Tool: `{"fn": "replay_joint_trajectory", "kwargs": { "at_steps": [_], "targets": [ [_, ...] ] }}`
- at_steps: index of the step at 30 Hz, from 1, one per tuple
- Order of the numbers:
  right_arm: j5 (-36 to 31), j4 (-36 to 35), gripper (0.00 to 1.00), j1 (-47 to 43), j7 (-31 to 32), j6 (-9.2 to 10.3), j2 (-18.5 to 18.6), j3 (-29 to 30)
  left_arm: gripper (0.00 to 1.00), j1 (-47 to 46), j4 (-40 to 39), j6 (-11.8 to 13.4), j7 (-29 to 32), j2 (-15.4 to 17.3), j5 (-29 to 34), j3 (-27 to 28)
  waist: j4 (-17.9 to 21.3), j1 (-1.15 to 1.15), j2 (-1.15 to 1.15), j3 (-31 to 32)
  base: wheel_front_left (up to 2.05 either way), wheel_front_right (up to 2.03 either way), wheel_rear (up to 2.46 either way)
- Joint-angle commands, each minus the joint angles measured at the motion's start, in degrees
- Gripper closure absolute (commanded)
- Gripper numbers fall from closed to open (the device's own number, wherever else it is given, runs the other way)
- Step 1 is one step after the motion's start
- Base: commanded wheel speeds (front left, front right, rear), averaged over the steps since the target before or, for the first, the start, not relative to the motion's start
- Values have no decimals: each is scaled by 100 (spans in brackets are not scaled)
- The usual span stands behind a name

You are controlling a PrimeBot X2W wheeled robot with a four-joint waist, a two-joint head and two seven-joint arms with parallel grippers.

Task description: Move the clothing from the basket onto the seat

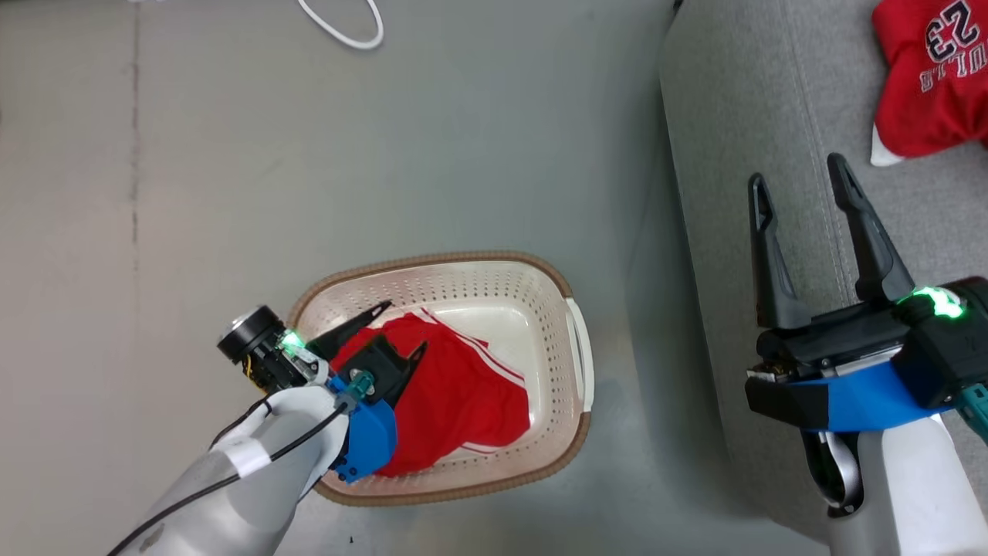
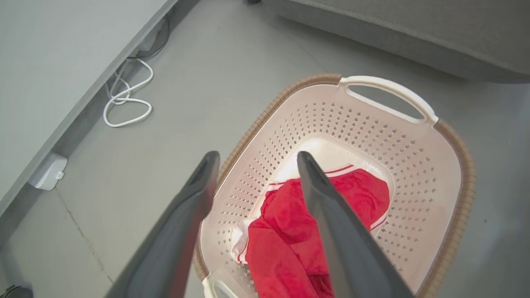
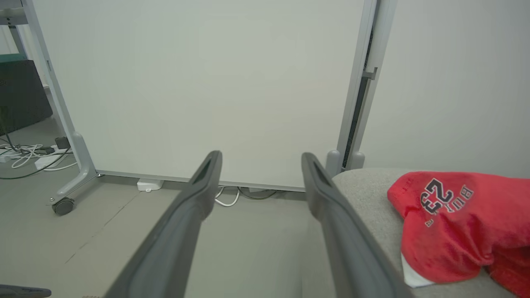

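Two red garments lie well apart. The striped garment (image 1: 455, 386), red with white trim, sits crumpled in the basket (image 1: 463, 264) and covers much of its bottom. The printed jersey (image 1: 930, 77), with dark letters and a 23, lies on the seat (image 1: 733, 116), a grey sofa.

The left hand (image 1: 404, 326) hangs over the basket with its fingers spread wide, gripping nothing. In the left wrist view one finger (image 2: 331, 215) crosses in front of the red cloth; I cannot tell whether it touches.

The right hand (image 1: 797, 171) is held above the seat's edge, fingers wide apart and empty, clear of the jersey.

The basket stands on the grey floor (image 1: 231, 154) near the seat. A white cable (image 1: 343, 27) loops on the floor farther off.
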State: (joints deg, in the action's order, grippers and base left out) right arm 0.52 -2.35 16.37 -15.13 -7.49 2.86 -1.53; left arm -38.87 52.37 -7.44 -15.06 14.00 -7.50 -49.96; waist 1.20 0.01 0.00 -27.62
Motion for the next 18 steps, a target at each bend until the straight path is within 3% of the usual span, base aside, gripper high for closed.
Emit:
{"fn": "replay_joint_trajectory", "kwargs": {
  "at_steps": [1, 12, 18],
  "targets": [
    [-41, -38, 0, 137, -3, -1, 5, -17, 0, -161, 130, -2, -17, 11, -9, -192, -7, -1, 0, -137, 0, 0, 0],
    [-30, -196, 0, 607, -3, -1, 4, -149, 0, -920, 1288, -1, 79, 76, -279, -1839, 297, -1, 0, -1044, 0, 0, 0],
    [-71, -294, 0, 789, -3, -1, 4, -180, 0, -1143, 1649, -1, 253, 113, -121, -2306, 434, -1, 0, -1510, 0, 0, 0]
  ]
}}
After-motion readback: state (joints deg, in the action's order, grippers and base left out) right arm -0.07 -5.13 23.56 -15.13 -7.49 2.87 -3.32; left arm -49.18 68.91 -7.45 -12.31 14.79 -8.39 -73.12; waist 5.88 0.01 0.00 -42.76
